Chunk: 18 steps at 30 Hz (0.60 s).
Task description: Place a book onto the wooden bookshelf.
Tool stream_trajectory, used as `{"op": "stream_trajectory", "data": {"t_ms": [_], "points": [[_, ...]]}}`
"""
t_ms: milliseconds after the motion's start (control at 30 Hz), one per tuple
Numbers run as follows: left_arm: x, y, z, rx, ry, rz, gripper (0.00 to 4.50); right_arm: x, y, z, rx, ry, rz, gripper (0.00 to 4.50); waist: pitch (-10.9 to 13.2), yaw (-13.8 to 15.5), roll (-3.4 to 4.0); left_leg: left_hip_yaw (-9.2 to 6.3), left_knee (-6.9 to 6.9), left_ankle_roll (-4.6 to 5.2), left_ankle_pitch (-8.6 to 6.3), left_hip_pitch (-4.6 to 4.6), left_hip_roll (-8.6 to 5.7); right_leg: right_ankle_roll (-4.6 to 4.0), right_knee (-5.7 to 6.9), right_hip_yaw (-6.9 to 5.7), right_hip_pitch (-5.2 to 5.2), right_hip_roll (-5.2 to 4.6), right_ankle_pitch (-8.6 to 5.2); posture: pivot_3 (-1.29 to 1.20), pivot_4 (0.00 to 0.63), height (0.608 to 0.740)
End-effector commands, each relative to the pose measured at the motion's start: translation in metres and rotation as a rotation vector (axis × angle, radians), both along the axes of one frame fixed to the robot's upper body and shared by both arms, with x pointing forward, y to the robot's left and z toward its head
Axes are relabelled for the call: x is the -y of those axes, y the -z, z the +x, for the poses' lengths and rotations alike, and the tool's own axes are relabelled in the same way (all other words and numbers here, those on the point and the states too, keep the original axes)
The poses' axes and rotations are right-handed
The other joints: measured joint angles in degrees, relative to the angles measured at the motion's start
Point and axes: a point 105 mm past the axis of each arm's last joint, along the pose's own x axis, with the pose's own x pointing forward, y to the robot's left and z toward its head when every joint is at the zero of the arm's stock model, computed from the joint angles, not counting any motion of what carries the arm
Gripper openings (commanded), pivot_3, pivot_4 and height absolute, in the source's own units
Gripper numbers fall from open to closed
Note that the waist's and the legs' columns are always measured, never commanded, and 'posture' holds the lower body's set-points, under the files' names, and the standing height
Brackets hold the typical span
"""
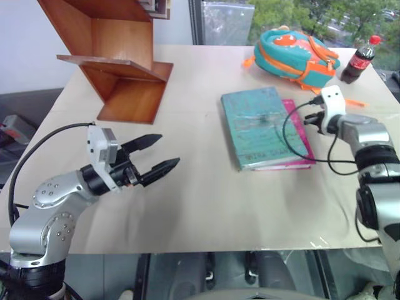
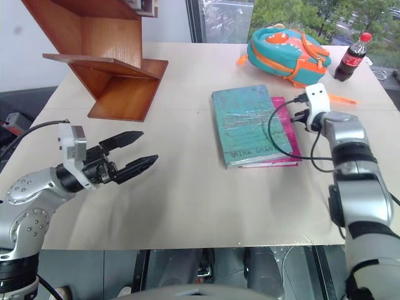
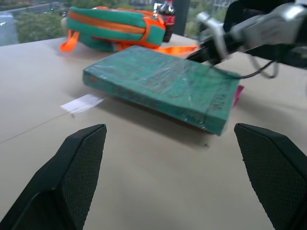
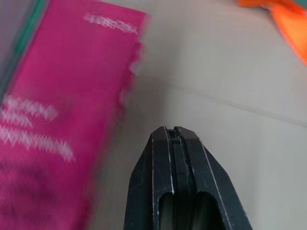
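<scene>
We see the book [image 1: 262,125] lying flat on the tabletop [image 1: 206,200], atop a pink book [image 1: 299,134], well apart from the wooden bookshelf [image 1: 119,56]. Our left gripper [image 1: 164,156] hovers over the tabletop with jaws spread wide, empty. Our right gripper [image 4: 173,136], beside the pink book, has jaws pressed together on nothing.
</scene>
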Motion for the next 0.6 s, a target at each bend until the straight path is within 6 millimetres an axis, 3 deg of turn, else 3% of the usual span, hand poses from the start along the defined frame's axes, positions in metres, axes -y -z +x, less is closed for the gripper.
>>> {"op": "stream_trajectory", "data": {"t_ms": [33,367,600], "points": [[0.003,-0.014,-0.015,0.053,0.052,0.016,4.50,-0.009,0.000,0.001,-0.004,-0.088,-0.002,0.03,0.0,-0.1,0.00,0.00,-0.08,0.00,0.00,0.00,-0.02,0.00,-0.05,0.00,0.00,-0.01,0.00,0.00,0.150,0.740],[0.008,-0.019,-0.040,0.019,0.189,0.036,4.50,-0.057,-0.001,-0.003,-0.017,-0.323,0.102,0.03,0.0,-1.7,0.05,0.03,-0.18,-0.14,0.08,0.21,-0.03,0.01,0.06,0.08,0.03,-0.02,0.00,0.00,0.150,0.740],[0.007,-0.018,-0.035,0.020,0.171,0.041,4.50,-0.067,-0.005,-0.003,-0.004,-0.353,0.139,0.03,0.0,-1.8,0.06,0.04,-0.18,-0.17,0.10,0.23,0.00,0.00,0.08,0.12,0.03,0.01,0.01,0.00,0.150,0.740]]}}
